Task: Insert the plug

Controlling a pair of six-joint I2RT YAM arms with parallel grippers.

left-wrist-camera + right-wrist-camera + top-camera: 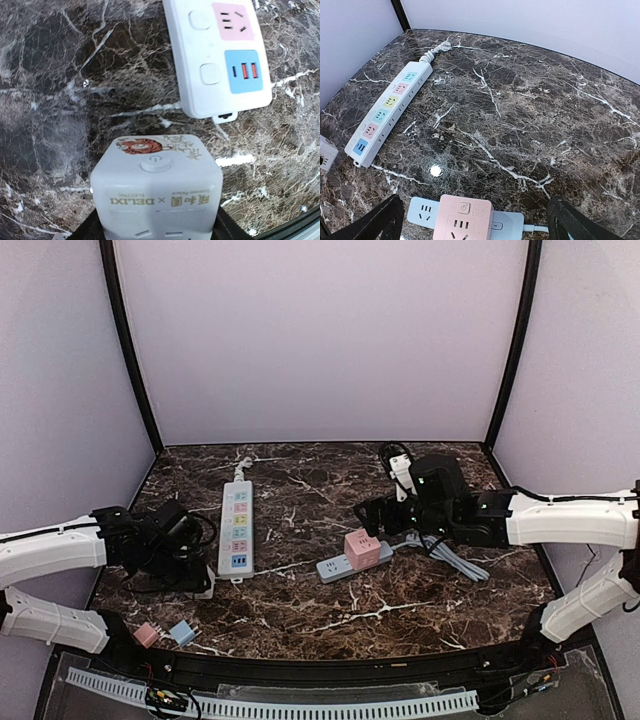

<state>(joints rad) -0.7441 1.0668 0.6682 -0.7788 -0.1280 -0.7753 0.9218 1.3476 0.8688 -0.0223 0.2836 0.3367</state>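
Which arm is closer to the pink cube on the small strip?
Right. The right gripper hovers just above the pink cube, open. The left gripper is across the table, gripping a white cube by the long strip.

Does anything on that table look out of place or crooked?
Nothing spilled or broken. The short grey strip carrying the pink cube lies slanted, unlike the long white strip, and a pink block and a blue block sit at the near-left edge.
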